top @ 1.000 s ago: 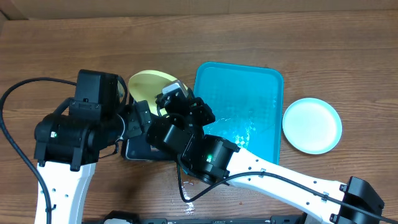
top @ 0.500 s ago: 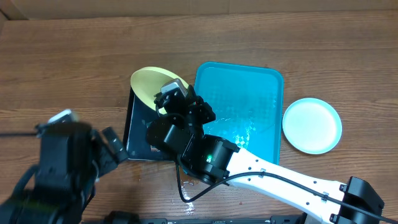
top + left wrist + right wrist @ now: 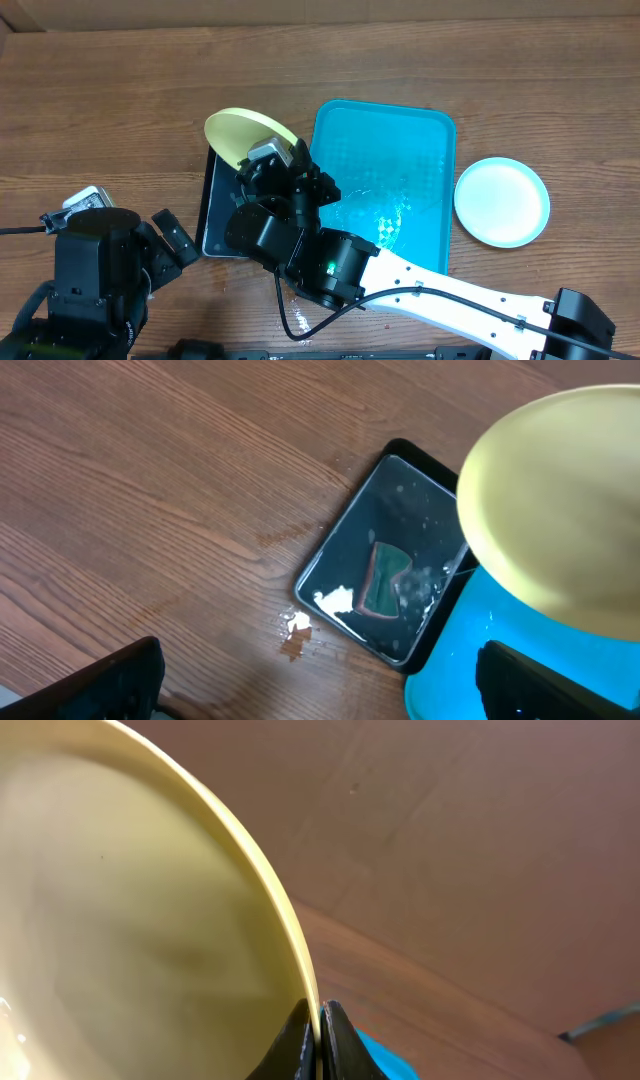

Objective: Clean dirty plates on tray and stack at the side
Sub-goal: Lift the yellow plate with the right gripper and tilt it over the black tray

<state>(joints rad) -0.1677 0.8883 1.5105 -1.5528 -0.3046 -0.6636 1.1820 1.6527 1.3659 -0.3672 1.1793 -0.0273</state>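
My right gripper is shut on the rim of a yellow-green plate and holds it tilted above the black tray; the right wrist view shows the two fingers pinching the plate's edge. The same plate fills the upper right of the left wrist view. The turquoise tray lies wet and bare beside it. A light blue plate sits on the table to the right of that tray. My left gripper is open and empty, high at the front left. A third plate is not in view.
The black tray holds water and a green sponge. A small puddle with a white glare lies on the wood by its near corner. My right arm crosses the front of the table.
My left arm has pulled back from the black tray to the front left corner. My right gripper has lifted the yellow-green plate slightly.
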